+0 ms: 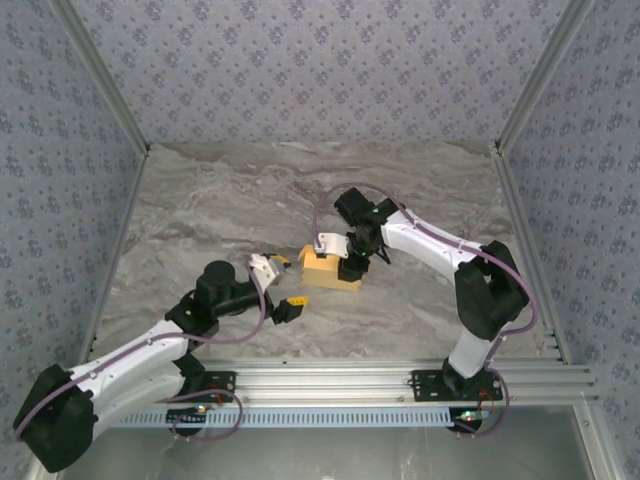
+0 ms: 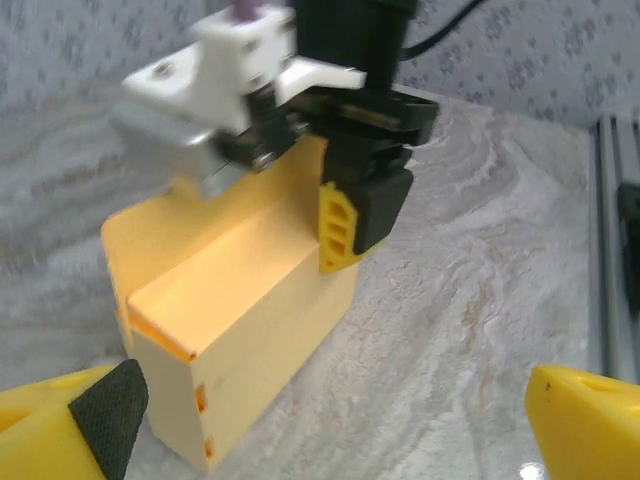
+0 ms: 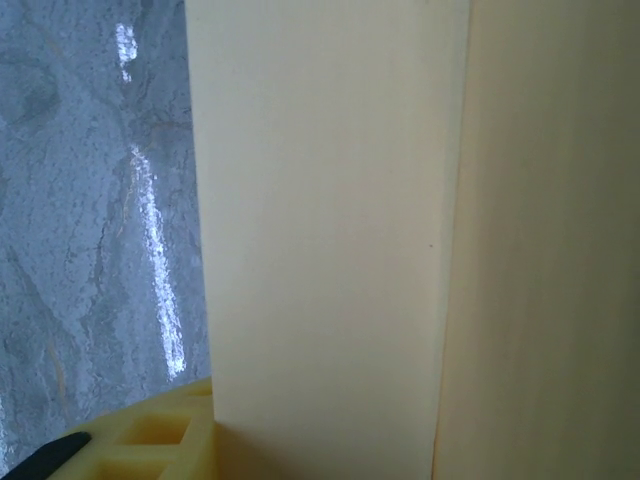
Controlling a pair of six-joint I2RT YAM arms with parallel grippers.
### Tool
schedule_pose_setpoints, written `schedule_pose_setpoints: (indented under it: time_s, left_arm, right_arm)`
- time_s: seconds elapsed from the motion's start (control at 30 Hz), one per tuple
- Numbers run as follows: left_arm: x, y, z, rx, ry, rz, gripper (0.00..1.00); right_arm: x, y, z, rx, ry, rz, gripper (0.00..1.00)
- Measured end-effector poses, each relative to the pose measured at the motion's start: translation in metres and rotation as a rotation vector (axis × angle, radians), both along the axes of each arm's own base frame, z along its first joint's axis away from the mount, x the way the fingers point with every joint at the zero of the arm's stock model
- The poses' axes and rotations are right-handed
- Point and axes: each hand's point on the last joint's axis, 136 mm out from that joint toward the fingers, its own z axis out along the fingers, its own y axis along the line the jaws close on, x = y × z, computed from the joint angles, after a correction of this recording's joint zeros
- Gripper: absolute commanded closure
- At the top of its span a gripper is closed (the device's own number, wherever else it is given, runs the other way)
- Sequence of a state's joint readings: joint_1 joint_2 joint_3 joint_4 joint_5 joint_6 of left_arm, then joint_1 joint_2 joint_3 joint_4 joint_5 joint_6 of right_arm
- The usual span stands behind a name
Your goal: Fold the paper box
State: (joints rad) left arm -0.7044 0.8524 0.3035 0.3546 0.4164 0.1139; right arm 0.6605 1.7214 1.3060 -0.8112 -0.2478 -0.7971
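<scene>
Yellow fingertips [image 2: 585, 420] of the left hand [image 2: 330, 435] frame the bottom corners of its wrist view. They are spread wide with nothing between them, and one carries a rough black pad. From above, this released hand [image 1: 283, 288] sits just beside the near-left end of the paper box [image 1: 330, 270] without touching it. It is probably waiting there to catch or press a flap once one is free.

At the far end of the box is the right hand [image 2: 328, 215]. One ribbed yellow finger [image 2: 338, 225] lies against the outside of the long side wall, at its top edge. The other finger is hidden behind the card, so it cannot be told whether the hand is clamped on the wall or only braced against it. Seen from above, the right hand [image 1: 352, 262] comes down over that same end. Either way, the placement seems meant to hold the side wall upright or to steer it over.

The paper box [image 2: 240, 300] is thin, matte, yellow-orange card, already standing as a small rectangular shell. Its creases are sharp, and small slots show low on the near end wall. In the right wrist view the card [image 3: 330, 220] rises as a smooth pale sheet beside that hand's finger [image 3: 140, 445].

Below, the desk [image 1: 200, 210] is glossy grey with marble veining.
</scene>
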Motion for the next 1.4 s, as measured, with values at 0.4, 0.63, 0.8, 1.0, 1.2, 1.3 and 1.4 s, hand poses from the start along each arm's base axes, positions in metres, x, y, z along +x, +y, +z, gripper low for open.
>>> schedule_pose_setpoints:
  time_s: [0.4, 0.63, 0.8, 1.0, 1.2, 1.3, 1.4]
  left_arm:
    - [0.037, -0.008, -0.047, 0.192, -0.190, 0.002, 0.15]
    - [0.047, -0.015, -0.040, 0.154, -0.221, -0.009, 0.33]
    - [0.049, -0.020, -0.033, 0.123, -0.243, -0.016, 0.31]
    - [0.053, -0.021, -0.036, 0.121, -0.248, -0.011, 0.35]
    - [0.054, -0.023, -0.041, 0.132, -0.242, -0.022, 0.41]
    - [0.054, -0.023, -0.041, 0.136, -0.246, -0.023, 0.44]
    - [0.056, -0.020, -0.044, 0.143, -0.240, -0.019, 0.44]
  right_arm:
    - [0.003, 0.000, -0.001, 0.002, -0.005, -0.026, 0.58]
    - [0.003, -0.002, -0.001, 0.016, -0.007, -0.031, 0.58]
    - [0.003, -0.002, 0.000, 0.020, -0.006, -0.033, 0.58]
    - [0.003, -0.002, 0.000, 0.021, -0.005, -0.033, 0.58]
    - [0.003, -0.002, -0.001, 0.020, -0.005, -0.032, 0.58]
    - [0.003, -0.002, -0.001, 0.010, -0.013, -0.025, 0.58]
    - [0.003, 0.000, -0.002, -0.012, -0.030, -0.009, 0.58]
